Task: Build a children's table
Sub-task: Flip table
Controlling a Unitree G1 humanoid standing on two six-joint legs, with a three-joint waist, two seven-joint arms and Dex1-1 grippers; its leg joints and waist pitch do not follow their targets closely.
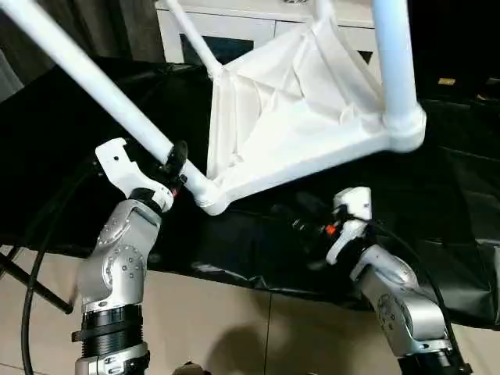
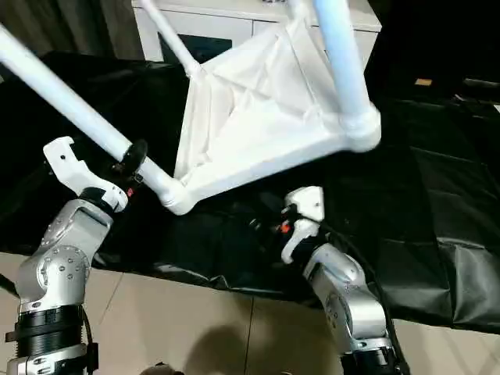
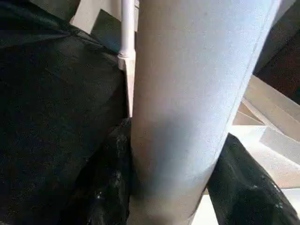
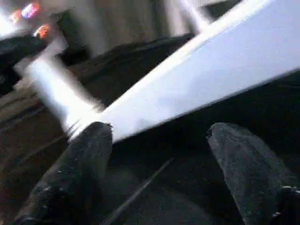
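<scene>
Tabletop (image 1: 289,117) was tilted up over the black-draped table (image 1: 461,234), legs already socketed; left pincer (image 1: 173,168) was clamped on one leg (image 1: 101,86) near its socket; right pincer (image 4: 159,173) stood apart, empty, just below the edge. Hollow plastic — likely light, stiff, slippery; best held near sockets.

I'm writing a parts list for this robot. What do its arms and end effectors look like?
Both forearms are rounded silver metal shells with bolt holes and black ribbed collars lower down. The left end effector and the right end effector sit on white plastic wrist brackets, and the fingers are black and blunt-tipped. Black cables run along each arm, and a small orange-red mark shows at each wrist.
</scene>
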